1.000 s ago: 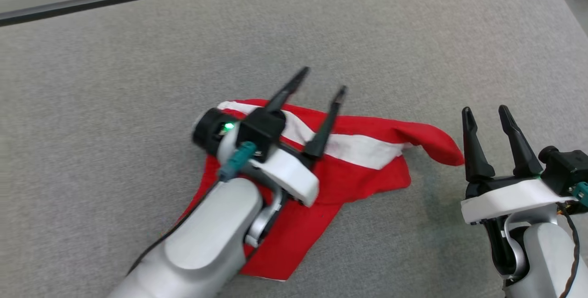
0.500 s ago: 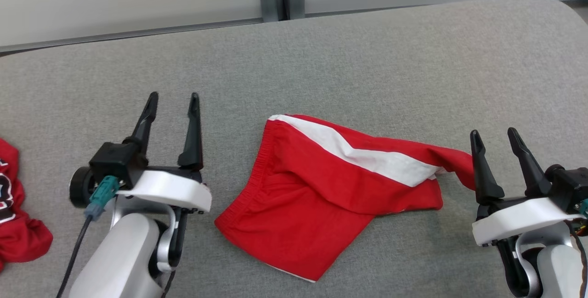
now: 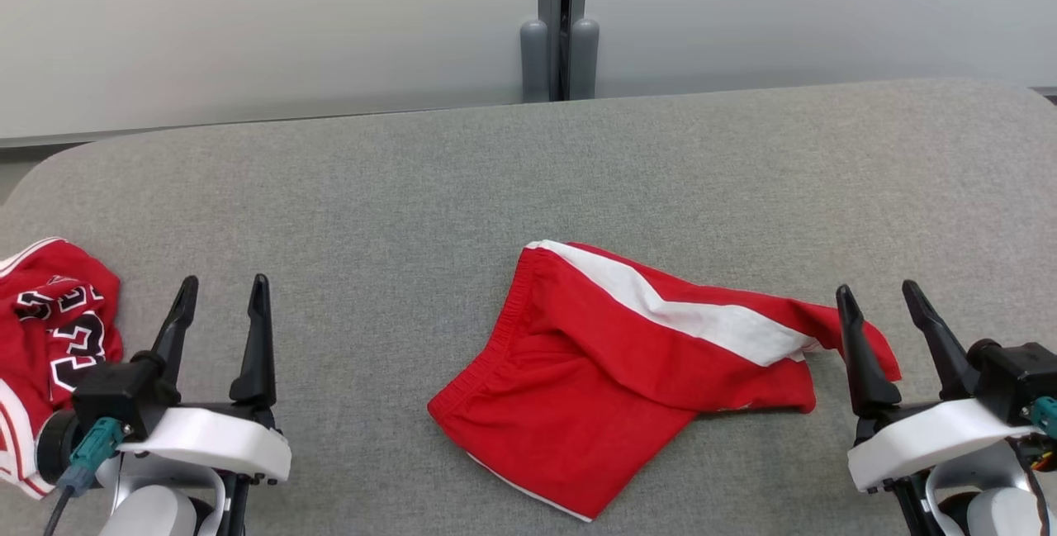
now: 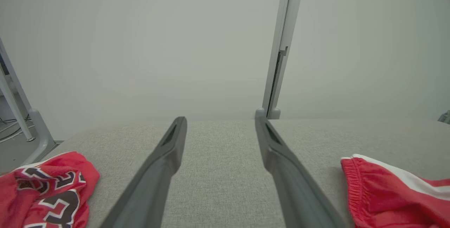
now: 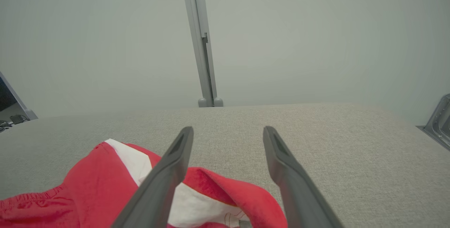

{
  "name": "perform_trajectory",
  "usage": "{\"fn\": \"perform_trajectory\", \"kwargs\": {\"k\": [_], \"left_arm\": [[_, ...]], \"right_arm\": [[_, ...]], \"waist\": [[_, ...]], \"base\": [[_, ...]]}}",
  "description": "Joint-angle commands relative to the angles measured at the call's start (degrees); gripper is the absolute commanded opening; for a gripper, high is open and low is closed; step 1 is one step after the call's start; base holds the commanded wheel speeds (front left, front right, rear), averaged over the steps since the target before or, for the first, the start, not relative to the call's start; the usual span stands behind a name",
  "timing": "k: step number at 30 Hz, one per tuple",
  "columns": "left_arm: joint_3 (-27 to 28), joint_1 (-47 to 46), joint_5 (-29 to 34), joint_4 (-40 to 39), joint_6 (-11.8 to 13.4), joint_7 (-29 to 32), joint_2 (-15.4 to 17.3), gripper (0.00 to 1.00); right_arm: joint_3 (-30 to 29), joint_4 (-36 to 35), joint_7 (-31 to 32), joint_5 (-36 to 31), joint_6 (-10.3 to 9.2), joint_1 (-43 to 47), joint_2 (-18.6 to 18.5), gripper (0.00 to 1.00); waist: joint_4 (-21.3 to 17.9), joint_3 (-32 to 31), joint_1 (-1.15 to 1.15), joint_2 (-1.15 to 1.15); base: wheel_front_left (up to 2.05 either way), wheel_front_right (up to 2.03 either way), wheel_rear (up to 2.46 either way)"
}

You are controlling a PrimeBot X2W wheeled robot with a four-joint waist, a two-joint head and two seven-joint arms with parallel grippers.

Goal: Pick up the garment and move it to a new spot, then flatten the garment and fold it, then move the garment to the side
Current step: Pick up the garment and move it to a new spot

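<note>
The red shorts (image 3: 628,379) lie crumpled on the grey fabric-covered table (image 3: 528,181), near the front edge and a little right of the middle. Their gathered waistband (image 3: 504,338) faces left. A broad white stripe (image 3: 702,317) runs slantwise from the far left corner towards the right, and one leg is folded over the other so the cloth forms an uneven wedge with a point at the near side.

The left gripper (image 3: 226,280) hovers at the near left, well apart from the shorts, its two dark fingers spread and holding nothing. In the left wrist view the left gripper (image 4: 220,121) has bare table between its fingers, with the shorts (image 4: 386,193) off to the right.

The right gripper (image 3: 875,288) sits at the near right, jaws likewise released and empty. Its left finger (image 3: 859,354) stands just beside the right tip of the shorts, and whether it touches the cloth cannot be told. In the right wrist view the right gripper (image 5: 228,129) points across the table, and the shorts (image 5: 98,186) lie low on the left, passing behind the left finger.

A red jersey (image 3: 49,329) with black-and-white numerals is bunched at the far left edge of the table, just beside the left gripper. Beyond the table a grey post (image 3: 561,24) splits the pale wall (image 3: 248,24).
</note>
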Motion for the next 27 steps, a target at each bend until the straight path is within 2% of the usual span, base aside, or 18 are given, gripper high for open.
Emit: {"fn": "perform_trajectory", "kwargs": {"k": [1, 11, 27], "left_arm": [[-0.09, 1.37, 0.59, -0.66, -0.06, -0.27, 0.54, 1.0], [-2.27, 7.33, 1.97, -3.3, 1.47, 0.73, 0.39, 1.0], [-3.02, 9.03, 2.01, -5.25, 3.19, 2.56, 0.84, 1.0]], "right_arm": [[0.04, -0.43, 0.44, -0.6, 0.0, 1.18, -0.05, 1.0], [-0.1, -2.24, 2.87, -1.26, 0.0, 6.32, 0.95, 1.0], [-0.93, -3.14, 4.03, -1.74, 0.0, 7.85, 2.01, 1.0]], "waist": [[0.18, -1.19, 0.0, 0.0], [-0.29, -5.46, 0.0, 0.0], [-0.45, -6.41, 0.0, 0.0]], "base": [[0.0, 0.0, 0.0], [0.0, 0.0, 0.0], [0.0, 0.0, 0.0]]}}
